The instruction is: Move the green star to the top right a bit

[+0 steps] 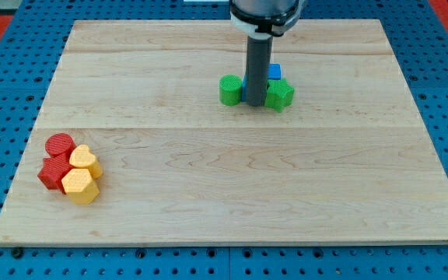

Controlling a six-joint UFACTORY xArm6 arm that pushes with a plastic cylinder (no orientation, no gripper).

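Green star (280,94) sits near the counter's (208,179) top edge, touching my tip (254,103) on its left. My tool is a plain rod, nothing to pinch. The push toward the top right corner looks barely started

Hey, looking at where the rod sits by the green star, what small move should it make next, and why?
Probably slide my tip slightly down and then push up-right. It sits between the green cylinder and the green star, beside the star's left edge, with the blue block just above; a push from lower-left would send the star top right.
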